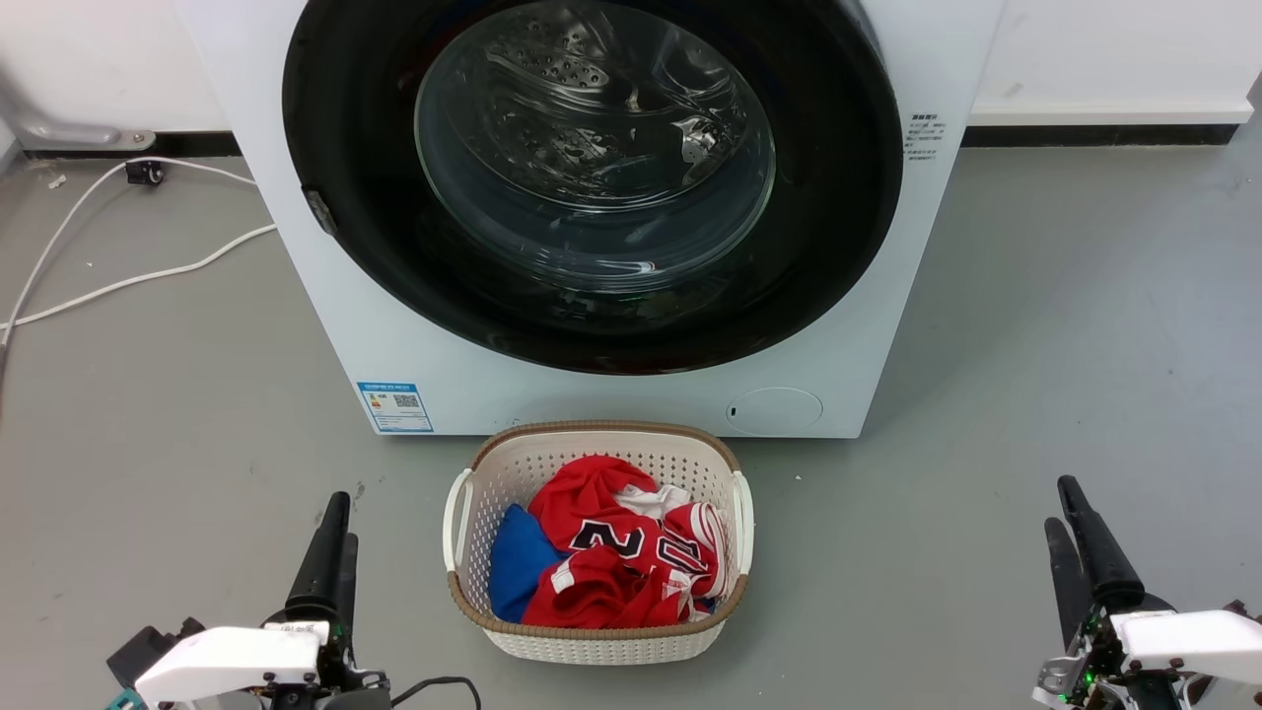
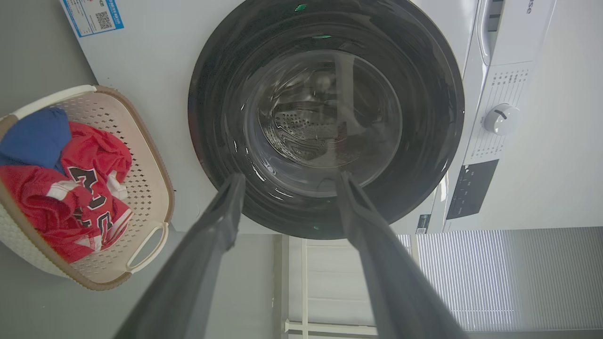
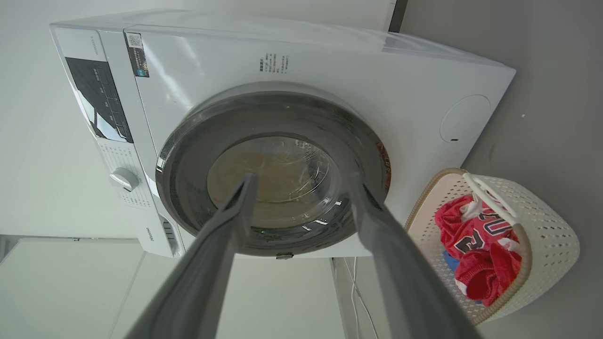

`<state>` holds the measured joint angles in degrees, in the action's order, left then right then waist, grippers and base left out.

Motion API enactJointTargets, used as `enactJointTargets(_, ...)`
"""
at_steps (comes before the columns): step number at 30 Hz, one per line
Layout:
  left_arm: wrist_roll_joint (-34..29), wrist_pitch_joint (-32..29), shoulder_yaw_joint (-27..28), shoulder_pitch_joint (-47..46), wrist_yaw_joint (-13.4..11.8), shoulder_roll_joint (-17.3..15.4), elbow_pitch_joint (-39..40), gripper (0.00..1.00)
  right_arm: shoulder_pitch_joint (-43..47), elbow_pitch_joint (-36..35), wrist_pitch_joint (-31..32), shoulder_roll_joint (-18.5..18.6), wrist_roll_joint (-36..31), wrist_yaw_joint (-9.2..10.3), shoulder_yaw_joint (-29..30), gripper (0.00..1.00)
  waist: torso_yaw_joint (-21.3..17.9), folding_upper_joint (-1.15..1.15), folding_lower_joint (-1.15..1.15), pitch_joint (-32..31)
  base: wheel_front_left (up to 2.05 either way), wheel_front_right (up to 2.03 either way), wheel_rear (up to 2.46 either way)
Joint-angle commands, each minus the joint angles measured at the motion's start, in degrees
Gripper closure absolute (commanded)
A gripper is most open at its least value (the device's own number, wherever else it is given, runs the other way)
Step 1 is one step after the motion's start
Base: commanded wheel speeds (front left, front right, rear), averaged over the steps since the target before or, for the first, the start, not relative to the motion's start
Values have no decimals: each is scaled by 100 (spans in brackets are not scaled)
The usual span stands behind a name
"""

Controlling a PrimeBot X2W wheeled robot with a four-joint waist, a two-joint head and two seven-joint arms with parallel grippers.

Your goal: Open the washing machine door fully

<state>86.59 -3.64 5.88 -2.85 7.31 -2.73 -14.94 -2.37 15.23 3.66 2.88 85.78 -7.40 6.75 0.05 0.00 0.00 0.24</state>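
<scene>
Left tool (image 1: 341, 515), right tool (image 1: 1061, 503): spread, empty.

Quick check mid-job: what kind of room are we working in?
Probably a laundry area: a white front-loading washing machine with its round black door shut, a basket of red and blue clothes before it, and a grey floor.

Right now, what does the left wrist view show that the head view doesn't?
Left wrist view adds the control knob and dark display panel. Head view adds white cables on the floor and the round service cover. Both share the shut washing machine door and the laundry basket of red and blue clothes.
</scene>
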Motion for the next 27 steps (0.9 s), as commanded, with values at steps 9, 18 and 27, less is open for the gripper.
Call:
enactJointTargets(9, -1525, 279, -178, -37, -298, -11, 572, 0, 13, -598, -279, 9, -1583, -9, -34, 0, 4, 0, 0, 16, 0, 0, 0)
enactJointTargets(18, -2770, 490, -398, 38, -605, -38, 801, 0, 104, -973, -490, 9, -2916, -10, -103, 0, 10, 0, 0, 22, 0, 0, 0)
enactJointTargets(27, -3741, 680, -687, 82, -922, -231, 939, 0, 218, -1225, -683, 7, -4078, -10, -181, 0, 18, 0, 0, 26, 0, 0, 0)
